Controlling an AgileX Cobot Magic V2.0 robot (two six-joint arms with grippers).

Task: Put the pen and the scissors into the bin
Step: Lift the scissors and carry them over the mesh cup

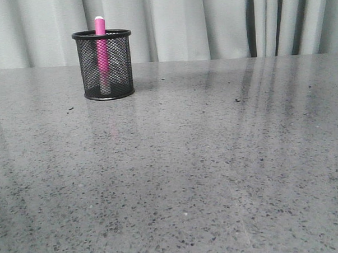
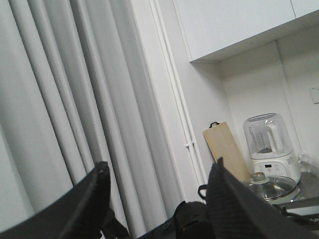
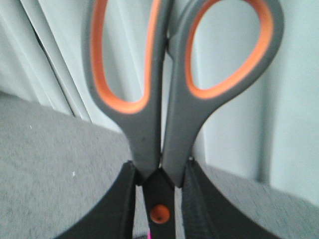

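In the front view the bin (image 1: 103,65) is seen standing upright on the grey speckled table (image 1: 204,170), at its far left part, close to the pale curtain (image 1: 220,23). The pen (image 1: 102,51) is placed inside the bin, almost upright, and its whitish end is seen a little above the rim. No arm is seen in this view.

In the right wrist view the scissors (image 3: 164,99) are held by the right gripper (image 3: 158,209); the dark fingers (image 3: 112,209) are pressed on both sides near the orange pivot dot, and the handle loops are pointed away from the gripper. A small pink spot is seen under the pivot.

In the left wrist view the left gripper (image 2: 157,204) is partly open with nothing between its fingers, and it is directed to the curtain and a kitchen corner with a wooden board (image 2: 225,149) and a blender (image 2: 268,144).
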